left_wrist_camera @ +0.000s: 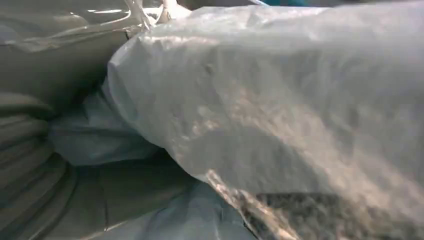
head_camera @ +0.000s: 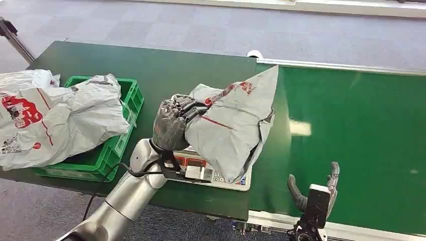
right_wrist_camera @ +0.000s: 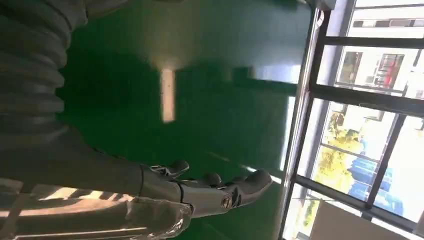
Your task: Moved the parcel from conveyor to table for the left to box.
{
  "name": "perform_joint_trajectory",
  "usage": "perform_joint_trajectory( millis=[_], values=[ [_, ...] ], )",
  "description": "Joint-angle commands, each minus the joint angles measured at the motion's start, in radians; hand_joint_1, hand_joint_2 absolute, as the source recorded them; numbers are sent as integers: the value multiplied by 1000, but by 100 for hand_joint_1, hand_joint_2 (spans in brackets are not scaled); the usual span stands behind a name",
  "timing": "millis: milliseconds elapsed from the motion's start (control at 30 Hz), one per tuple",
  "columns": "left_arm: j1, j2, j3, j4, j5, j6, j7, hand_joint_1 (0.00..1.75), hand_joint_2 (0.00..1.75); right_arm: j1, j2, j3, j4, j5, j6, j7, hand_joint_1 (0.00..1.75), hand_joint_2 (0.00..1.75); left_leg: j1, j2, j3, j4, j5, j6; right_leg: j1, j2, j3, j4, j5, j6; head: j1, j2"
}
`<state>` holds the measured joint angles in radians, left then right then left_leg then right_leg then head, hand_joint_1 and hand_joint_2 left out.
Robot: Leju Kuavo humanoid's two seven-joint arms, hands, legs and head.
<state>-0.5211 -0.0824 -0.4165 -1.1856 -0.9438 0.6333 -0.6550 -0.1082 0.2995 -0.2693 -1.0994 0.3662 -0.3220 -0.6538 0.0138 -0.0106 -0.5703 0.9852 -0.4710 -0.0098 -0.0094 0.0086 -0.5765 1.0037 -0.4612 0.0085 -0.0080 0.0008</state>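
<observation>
Our left hand (head_camera: pixel 173 123), dark-fingered on its silver arm, grips the crumpled grey plastic parcel with red print (head_camera: pixel 236 123), fingers curled into its left side. In the left wrist view the parcel's wrinkled grey film (left_wrist_camera: pixel 280 110) lies right against the hand. We hold the parcel over a flat white weighing scale (head_camera: pixel 221 178), which sits on the dark green table (head_camera: pixel 166 70); the parcel's upper corner reaches over the seam toward the bright green conveyor belt (head_camera: pixel 361 130).

Our right hand (head_camera: pixel 314 193) hangs low over the near edge of the conveyor belt, holding nothing, fingers (right_wrist_camera: pixel 250 182) stretched out and apart.

To the left on the table stands a green plastic crate (head_camera: pixel 125 105), with similar grey parcels (head_camera: pixel 60 120) heaped in and over it.
</observation>
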Motion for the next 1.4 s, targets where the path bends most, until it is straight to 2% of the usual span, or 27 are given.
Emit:
perform_joint_trajectory(
  millis=[33,133,233,300,400,467,533,633,733,767,800,833,900,967,1067,1100,1133,1167,1200,1333,1400],
  values=[
    [22,-92,329,-185,-468,65,77,175,175,-3,0,-6,1,-4,-9,5,0,175,0,2,-1,0,0,1,0,1,-1,0,0,0,0,0],
    [-7,-46,370,-230,-577,65,196,175,175,6,1,-8,-18,-5,-7,11,0,175,0,3,-2,2,-1,0,1,2,-2,1,0,0,0,0],
    [-38,54,410,-266,-624,65,356,175,175,6,3,-10,-25,0,-6,19,0,175,0,4,-1,1,0,0,0,3,-2,1,0,-1,0,0],
    [-53,37,540,-256,-558,65,332,175,175,1,6,-7,-23,2,-6,24,0,175,0,5,-1,1,-1,-1,1,4,-3,2,0,-1,0,0],
    [-57,31,568,-256,-555,65,314,175,175,0,7,-6,-22,3,-6,25,0,175,1,5,0,0,-1,0,1,4,-2,1,0,-1,0,0],
    [-84,-9,714,-238,-542,65,252,175,175,-7,11,-5,-18,7,-8,31,0,175,2,3,-1,1,0,0,1,3,-2,1,0,-1,0,0],
    [-103,6,786,-211,-586,65,276,175,175,-7,15,-9,-24,11,-6,33,0,175,2,4,-1,1,-1,0,2,3,-2,1,0,0,0,0],
    [-98,78,780,-187,-627,65,394,175,175,-9,15,-18,-24,20,-1,37,0,175,1,4,0,0,0,0,1,3,-1,1,0,-1,1,0],
    [-78,210,735,-148,-627,65,589,175,175,-14,18,-22,-23,27,6,35,0,175,1,6,0,-1,0,-1,1,5,-1,1,0,-1,0,0],
    [-106,189,758,-100,-627,65,618,175,175,-16,20,-25,-25,30,9,36,0,175,1,8,2,-1,0,-1,1,6,-1,1,0,-2,0,0],
    [-102,235,759,-55,-627,65,647,175,175,-16,21,-26,-26,32,10,36,0,175,1,7,2,-2,0,-1,1,5,-1,0,0,-2,1,0],
    [-104,275,711,-2,-627,65,733,175,175,-18,21,-27,-25,36,11,38,0,175,1,4,0,-1,0,-1,1,3,-1,1,0,-1,0,0],
    [-116,280,729,86,-627,65,765,175,175,-14,19,-9,-31,34,-3,58,0,175,1,4,2,-2,1,-1,1,2,0,0,0,-2,0,0],
    [-165,332,702,298,-627,65,871,175,175,-26,8,-14,-2,39,7,45,0,175,1,3,1,-1,1,0,1,1,0,0,0,-1,0,0],
    [-169,351,714,352,-627,65,879,175,175,-34,6,-15,13,42,2,36,0,175,2,3,1,-2,1,0,2,1,0,0,0,-1,1,0],
    [-204,379,674,479,-627,65,951,175,175,-36,6,-16,17,37,4,32,0,175,2,4,1,-2,1,0,2,2,0,0,0,-1,1,0],
    [-214,389,678,529,-627,65,967,175,175,-36,6,-17,17,36,4,32,0,175,2,4,1,-1,0,0,2,3,0,0,0,-1,0,0],
    [-245,429,580,645,-627,19,1068,175,175,-37,6,-16,18,33,4,30,0,175,2,3,0,-1,1,0,2,1,0,0,0,-1,1,0],
    [-248,432,583,669,-627,38,1065,175,175,-37,6,-16,18,32,4,30,0,175,2,2,1,-2,1,0,2,0,1,0,0,-1,1,0],
    [-281,431,576,793,-627,-166,1094,175,175,-38,3,-14,20,30,6,28,0,175,2,4,1,-2,1,-1,2,2,0,0,0,-1,0,0],
    [-288,429,579,846,-627,-323,1111,175,175,-47,1,-14,31,29,11,27,0,175,2,4,2,-2,1,-1,2,2,1,-1,0,-1,0,0]
  ],
)
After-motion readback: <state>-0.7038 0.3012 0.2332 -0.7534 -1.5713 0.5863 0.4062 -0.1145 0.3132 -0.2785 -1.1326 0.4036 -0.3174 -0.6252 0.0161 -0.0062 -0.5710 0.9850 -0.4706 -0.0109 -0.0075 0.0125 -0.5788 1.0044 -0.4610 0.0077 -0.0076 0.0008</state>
